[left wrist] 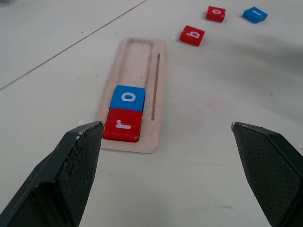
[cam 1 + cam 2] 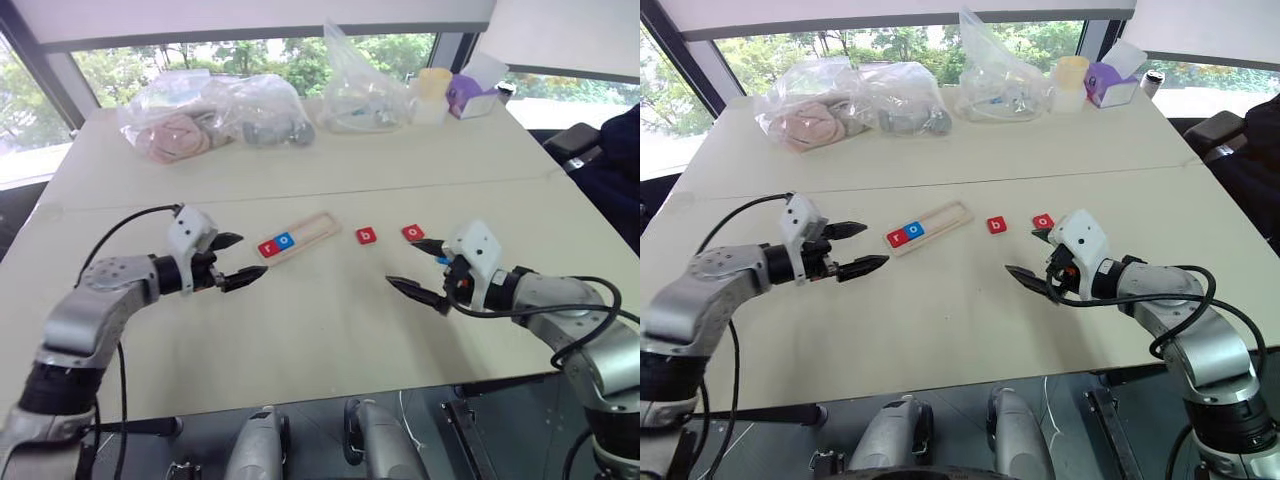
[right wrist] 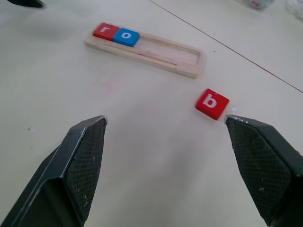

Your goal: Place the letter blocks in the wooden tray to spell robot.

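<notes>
The wooden tray (image 2: 312,229) lies slanted on the table between my arms. At its near end sit a red "r" block (image 1: 123,125) and a blue "o" block (image 1: 128,98), touching. Loose on the table to the tray's right lie a red "b" block (image 2: 366,236), a red "o" block (image 2: 413,232) and a blue block (image 1: 255,14). My left gripper (image 2: 248,258) hovers open just left of the tray's near end, holding nothing. Over on the right, my right gripper (image 2: 403,262) is open and empty, with the red "b" block (image 3: 212,103) just ahead of its fingers.
Clear plastic bags (image 2: 210,115) of items, a yellow cup (image 2: 433,92) and a purple box (image 2: 470,95) stand at the table's far side. A seam (image 2: 300,190) crosses the table behind the tray. The table's front edge (image 2: 330,395) is near my arms.
</notes>
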Controlling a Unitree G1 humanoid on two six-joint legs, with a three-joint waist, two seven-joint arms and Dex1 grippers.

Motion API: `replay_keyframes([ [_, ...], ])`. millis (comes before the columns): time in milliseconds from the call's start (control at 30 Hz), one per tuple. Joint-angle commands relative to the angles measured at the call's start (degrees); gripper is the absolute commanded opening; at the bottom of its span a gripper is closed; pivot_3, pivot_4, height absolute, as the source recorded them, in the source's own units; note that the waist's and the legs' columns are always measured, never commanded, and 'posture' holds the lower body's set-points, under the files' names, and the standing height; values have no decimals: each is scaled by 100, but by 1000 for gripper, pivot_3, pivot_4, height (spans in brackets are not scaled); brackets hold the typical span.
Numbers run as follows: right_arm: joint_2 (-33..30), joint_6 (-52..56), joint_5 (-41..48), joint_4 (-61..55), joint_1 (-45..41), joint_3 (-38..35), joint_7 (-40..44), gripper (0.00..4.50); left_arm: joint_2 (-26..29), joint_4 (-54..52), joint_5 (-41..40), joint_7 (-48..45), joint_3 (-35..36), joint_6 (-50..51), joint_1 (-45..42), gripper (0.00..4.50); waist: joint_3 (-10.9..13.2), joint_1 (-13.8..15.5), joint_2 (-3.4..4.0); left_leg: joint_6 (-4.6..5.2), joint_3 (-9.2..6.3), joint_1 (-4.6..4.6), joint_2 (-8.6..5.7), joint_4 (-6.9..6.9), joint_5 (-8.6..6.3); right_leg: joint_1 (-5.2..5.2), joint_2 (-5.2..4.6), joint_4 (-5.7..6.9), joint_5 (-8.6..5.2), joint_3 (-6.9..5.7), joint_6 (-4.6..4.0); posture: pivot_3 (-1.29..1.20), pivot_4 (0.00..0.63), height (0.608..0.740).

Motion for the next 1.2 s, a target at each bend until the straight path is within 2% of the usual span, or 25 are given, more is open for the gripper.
replay_keyframes([
  [33, 48, 25, -4, -309, -10, 38, -154, 4087, -165, 772, 423, -389, -248, -791, -359, 4500, 0, 18, -1, 0, 0, -1, 1, 0, 0, 0, 1, -1, 6, 0, -10, 0, 150, 740],
  [200, 84, 63, -13, -499, 136, 66, -316, 4087, -535, 2013, 782, -787, -459, -1473, -913, 4500, -1, 23, -2, 0, 1, -6, 0, 1, 0, -1, 0, -4, 12, 0, -17, 0, 150, 740],
  [500, 104, 139, 22, -672, 228, 61, -510, 4087, -945, 3546, 1404, -1003, -560, -2545, -1502, 4500, -2, 22, -4, 1, -1, -3, 0, 2, 0, 0, 0, 2, 13, -1, -16, 0, 150, 740],
  [1000, 131, 260, 54, -805, 294, 91, -627, 4087, -1349, 5025, 1914, -868, -542, -3444, -2003, 4500, -7, 27, -8, 1, -2, -1, 0, 4, 0, 6, -1, 2, 21, -2, -2, 0, 150, 740],
  [1200, 144, 256, 5, -770, 246, 142, -642, 4087, -1395, 5475, 2043, -897, -582, -3459, -2143, 4500, -13, 27, -9, 1, -5, 19, 0, 6, 0, 33, -2, 1, 11, -3, -10, 0, 150, 740],
])
